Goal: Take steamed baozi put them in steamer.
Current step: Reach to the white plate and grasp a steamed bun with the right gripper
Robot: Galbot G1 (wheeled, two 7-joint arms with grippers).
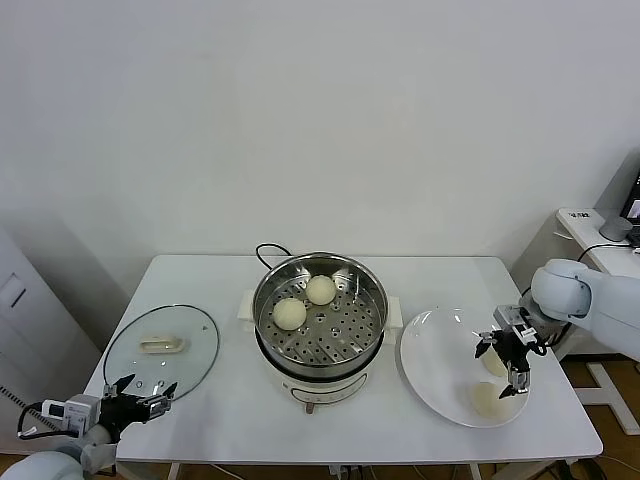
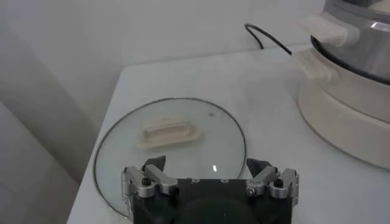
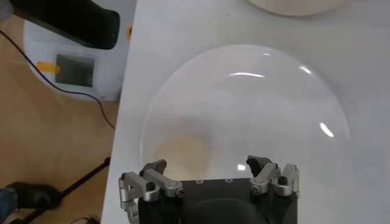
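Stainless steamer (image 1: 320, 320) sits mid-counter (image 1: 440, 275) on its white base; two steamed baozi (image 1: 305, 301) already rest on the perforated tray, toward the far-left part. Two more buns remain on the white plate (image 1: 425, 355) to the robot's right, near its right-hand edge: one at the near rim (image 1: 484, 399), one partly hidden behind the right claw (image 1: 507, 363).

Right claw: jaws spread wide, nothing between them, poised just above the plate over the remaining buns. In the right wrist view one bun shows faintly below the fingers (image 3: 183, 152).

Left claw (image 1: 140, 393): open, empty, parked at the near-left counter edge beside the glass lid (image 1: 160, 345). Idle.

Step in hand, as judged: pickup of the third bun; task roughly half done.

Next move calls for lowering the right claw so its fingers straddle one bun, closing gently since the dough looks soft, then lifting clear of the plate rim and carrying it left over the steamer wall to an open patch of tray.
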